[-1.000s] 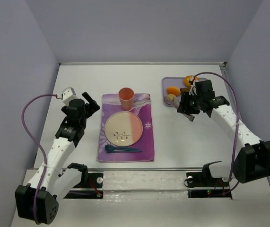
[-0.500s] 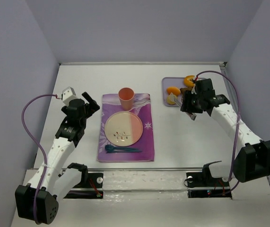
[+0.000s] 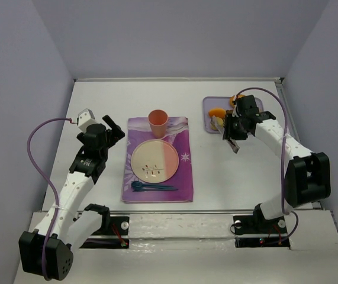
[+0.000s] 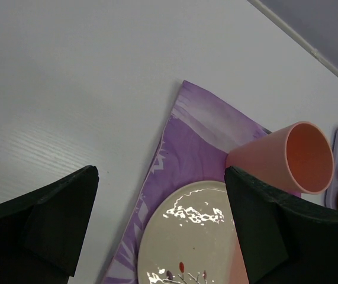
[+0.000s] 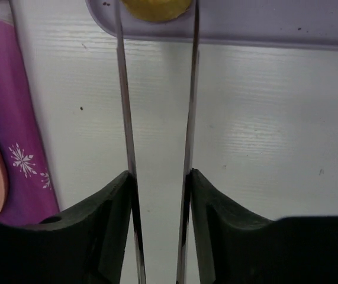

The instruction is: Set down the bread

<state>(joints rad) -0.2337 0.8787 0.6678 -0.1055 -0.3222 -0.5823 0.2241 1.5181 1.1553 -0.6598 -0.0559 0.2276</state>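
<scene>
The bread (image 5: 157, 7), a small pale yellow bun, lies at the near edge of the lilac tray (image 5: 263, 23). In the top view the bread (image 3: 216, 123) is at the tray's front left. My right gripper (image 5: 160, 177) is shut on metal tongs (image 5: 124, 89). The two tong blades reach forward and flank the bun on both sides. I cannot tell whether they press it. In the top view the right gripper (image 3: 234, 128) is just right of the bun. My left gripper (image 4: 163, 231) is open and empty above the bare table left of the plate.
A purple mat (image 3: 157, 158) carries the plate (image 3: 154, 161), a pink cup (image 3: 158, 121) and blue cutlery (image 3: 152, 187). The tray (image 3: 207, 103) also holds an orange oval piece (image 3: 217, 112) and a donut (image 3: 235, 100). The left gripper (image 3: 113, 128) hovers by the mat's left edge.
The right arm has swung its wrist down and left toward the tray, bringing the tong tips around the bun. The left arm has not moved.
</scene>
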